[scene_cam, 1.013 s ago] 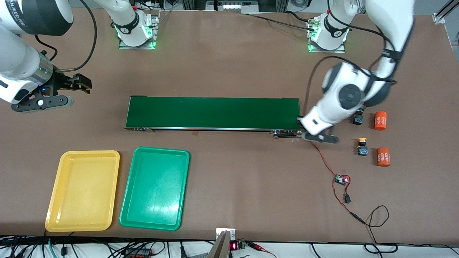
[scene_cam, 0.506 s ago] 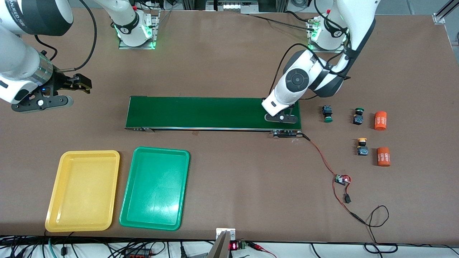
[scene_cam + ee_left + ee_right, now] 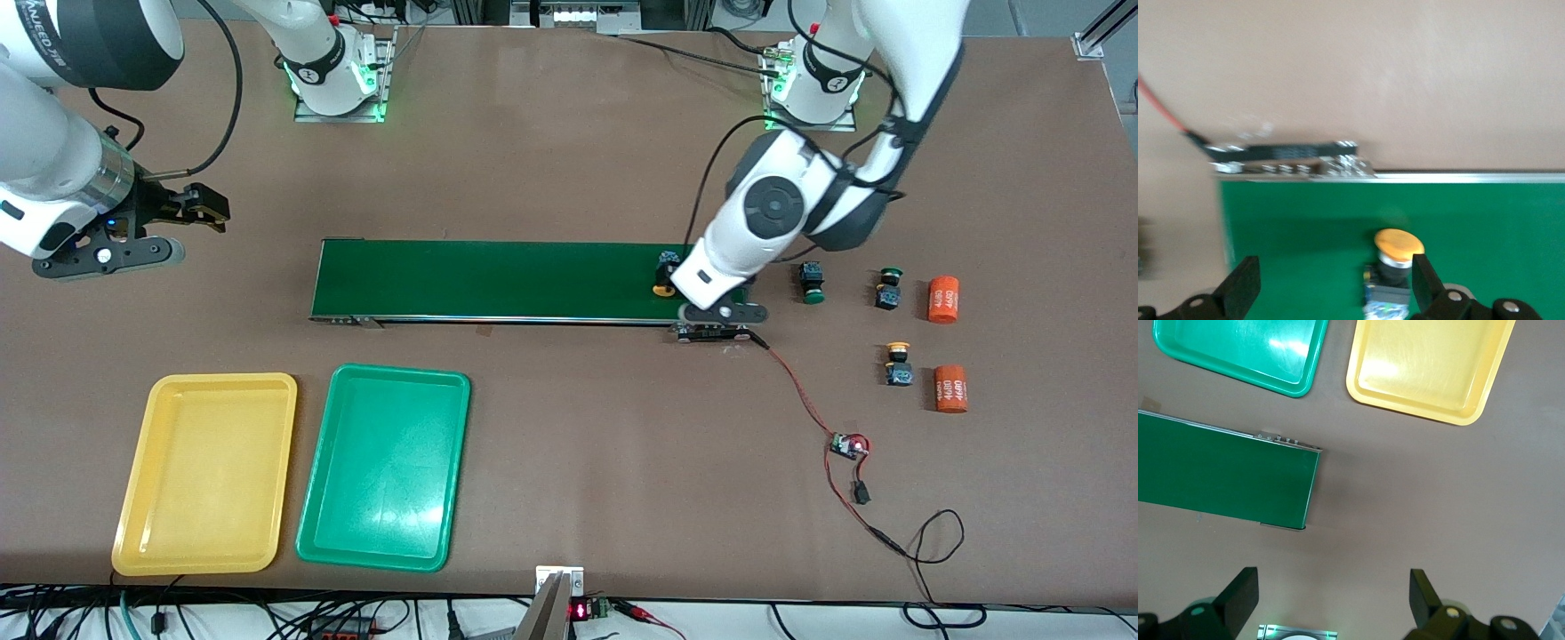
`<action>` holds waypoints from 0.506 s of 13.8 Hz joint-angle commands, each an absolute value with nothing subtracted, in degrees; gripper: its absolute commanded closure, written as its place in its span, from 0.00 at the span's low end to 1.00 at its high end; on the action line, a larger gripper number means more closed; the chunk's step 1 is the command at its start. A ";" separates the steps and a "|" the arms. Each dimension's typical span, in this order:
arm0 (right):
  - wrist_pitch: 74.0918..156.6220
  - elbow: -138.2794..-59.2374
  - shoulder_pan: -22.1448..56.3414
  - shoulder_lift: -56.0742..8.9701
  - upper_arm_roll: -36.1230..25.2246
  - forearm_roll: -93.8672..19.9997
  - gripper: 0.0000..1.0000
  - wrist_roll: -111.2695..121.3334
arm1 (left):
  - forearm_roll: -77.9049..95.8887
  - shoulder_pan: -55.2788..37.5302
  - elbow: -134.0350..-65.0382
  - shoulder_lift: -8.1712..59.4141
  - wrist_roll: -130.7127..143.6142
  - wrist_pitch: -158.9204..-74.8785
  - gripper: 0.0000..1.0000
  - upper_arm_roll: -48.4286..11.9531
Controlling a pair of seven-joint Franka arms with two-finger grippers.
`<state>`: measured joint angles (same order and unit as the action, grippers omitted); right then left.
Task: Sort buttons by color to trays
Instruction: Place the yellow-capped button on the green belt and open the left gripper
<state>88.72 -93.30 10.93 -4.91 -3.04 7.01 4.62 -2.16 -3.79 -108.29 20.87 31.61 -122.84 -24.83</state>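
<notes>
The left gripper (image 3: 1331,293) hangs wide open, empty, over the belt's (image 3: 498,280) end nearest the left arm. A yellow-capped button (image 3: 1395,267) lies on its side there — cap toward the front camera. The right gripper (image 3: 1331,603) waits open, holding nothing, over bare table (image 3: 569,160).

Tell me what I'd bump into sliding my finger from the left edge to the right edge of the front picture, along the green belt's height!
right gripper → conveyor belt → yellow-capped button on the belt → left gripper → green-capped button → second green-capped button → orange cylinder
</notes>
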 commanded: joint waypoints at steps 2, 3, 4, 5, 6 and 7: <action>88.85 -93.51 11.51 -4.83 -3.08 3.35 0.00 3.69 | -4.04 5.41 -99.50 21.61 24.99 -114.44 0.00 -24.96; 89.29 -93.60 11.77 -5.44 -3.08 3.08 0.00 2.65 | -4.13 8.06 -98.36 22.75 21.65 -114.43 0.00 -24.79; 90.60 -93.78 12.56 -6.32 -2.99 2.90 0.00 0.37 | -6.13 10.35 -97.22 24.24 18.58 -114.52 0.00 -23.92; 92.01 -94.39 13.70 -6.85 -2.99 1.42 0.00 -2.08 | -9.72 12.29 -95.73 25.74 15.67 -114.52 0.00 -23.04; 93.94 -95.00 14.49 -7.46 -2.99 0.19 0.00 -4.11 | -13.50 14.48 -94.49 27.67 12.08 -114.61 0.00 -22.94; 95.87 -95.97 15.02 -7.82 -2.99 0.09 0.00 -4.57 | -15.97 16.94 -93.09 29.60 9.17 -114.96 0.00 -22.85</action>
